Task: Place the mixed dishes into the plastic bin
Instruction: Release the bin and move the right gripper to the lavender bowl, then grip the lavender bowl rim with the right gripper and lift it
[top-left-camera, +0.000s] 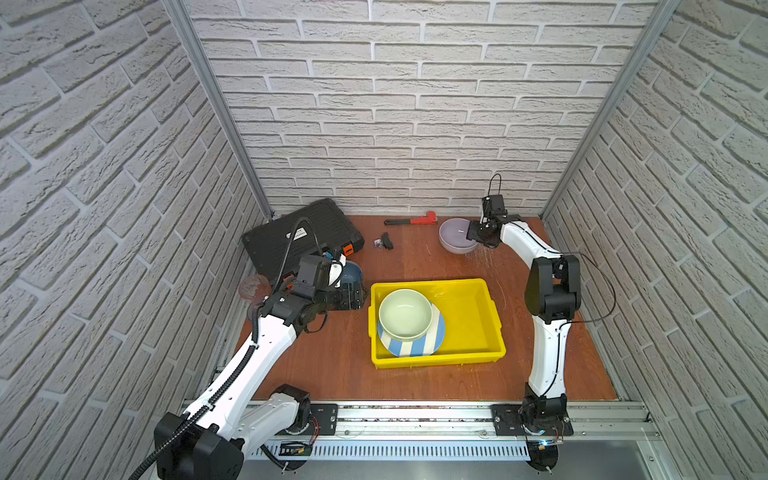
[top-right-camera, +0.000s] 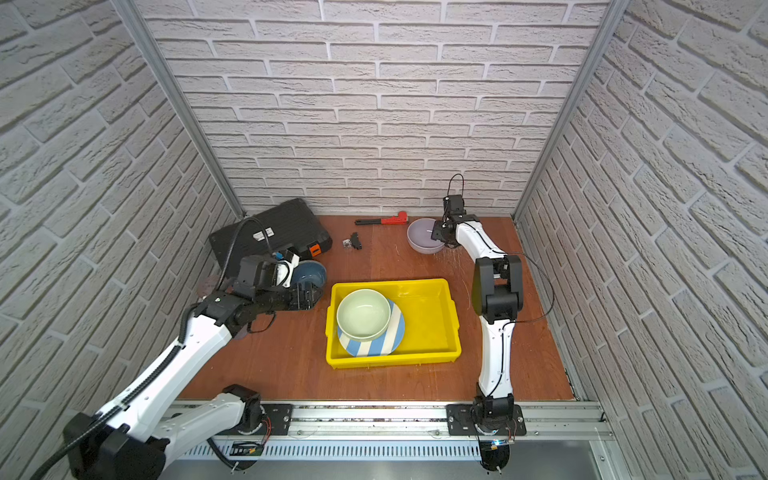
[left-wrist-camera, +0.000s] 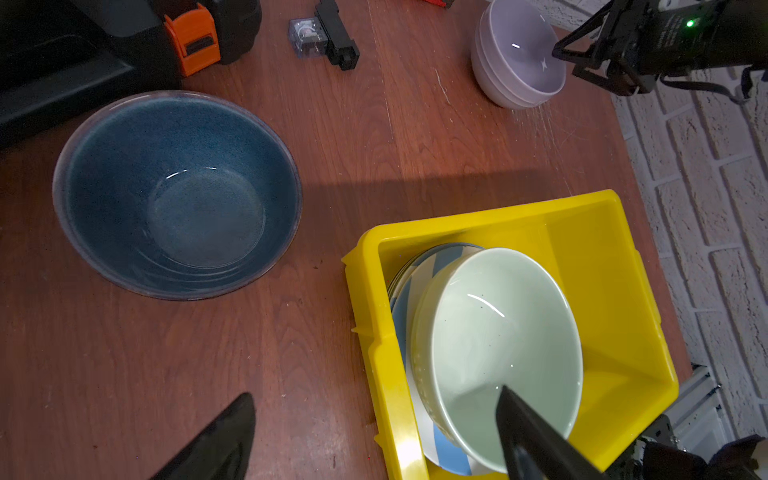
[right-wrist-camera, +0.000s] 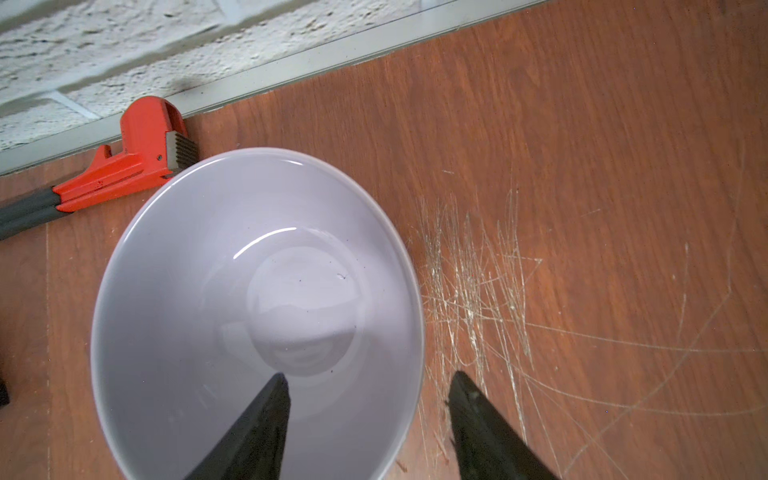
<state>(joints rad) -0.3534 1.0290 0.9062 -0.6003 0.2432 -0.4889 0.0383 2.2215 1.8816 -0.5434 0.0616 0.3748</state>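
- Top views, both: I see the yellow bin at lower centre of the wooden table. It holds the striped plate, and the pale green bowl sits on the plate at the bin's left end.
- Just left of the bin hangs the left gripper. The blue bowl stands on the table right above it in the frame, below the black tool case.
- At the table's upper right, the right gripper sits at the right edge of the lavender bowl. The red wrench lies along the back wall, just left of that bowl.
- Left wrist view: the left gripper has its jaws spread wide and grips nothing. One finger is over bare table and the other is over the pale green bowl, inside the yellow bin at lower right.
- The blue bowl stands upright at centre left, and the lavender bowl is at upper right.
- Right wrist view: the right gripper straddles the lavender bowl's rim with its jaws still apart. One finger is inside the bowl and the other is outside, over scratched table.
- I see a gap between the outer finger and the rim, so nothing is clamped.
- The red wrench is at upper left. I cannot tell whether its head touches the bowl.
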